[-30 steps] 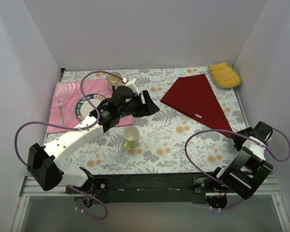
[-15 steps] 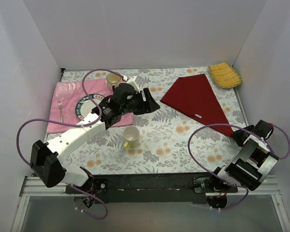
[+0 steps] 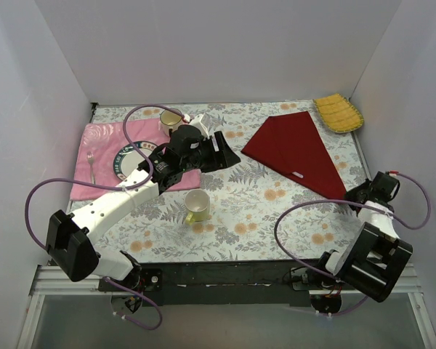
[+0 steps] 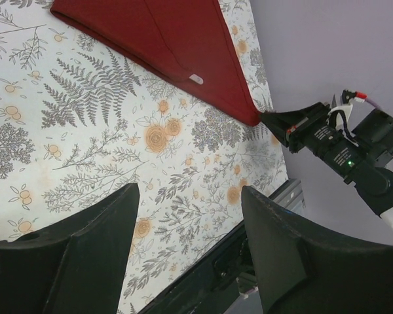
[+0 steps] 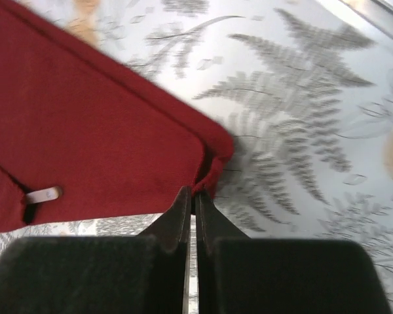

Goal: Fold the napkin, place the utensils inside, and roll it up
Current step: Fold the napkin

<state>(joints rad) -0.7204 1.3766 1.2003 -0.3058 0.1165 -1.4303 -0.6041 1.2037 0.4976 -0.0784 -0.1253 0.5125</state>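
The maroon napkin (image 3: 294,149) lies folded into a triangle at the back right, its long point toward the right arm. My right gripper (image 3: 352,195) is low on the table, shut on that near corner (image 5: 213,163), and the cloth puckers between the jaws (image 5: 194,193). The left wrist view shows the same napkin (image 4: 164,33) and the right gripper (image 4: 275,121) at its tip. My left gripper (image 3: 229,156) hovers open over the table's middle, its jaws (image 4: 190,193) empty. A small fork (image 3: 91,166) lies on the pink cloth at the left.
A pink patterned cloth (image 3: 102,142) holds a plate (image 3: 125,163), partly under the left arm. A cream cup (image 3: 171,121) stands behind the arm, another cup (image 3: 197,206) in front of it. A yellow ribbed cloth (image 3: 338,113) sits in the back right corner.
The right gripper went from open to shut, pinching the napkin's near corner, and its wrist shifted closer to that corner. The left arm edged slightly back, then held still.
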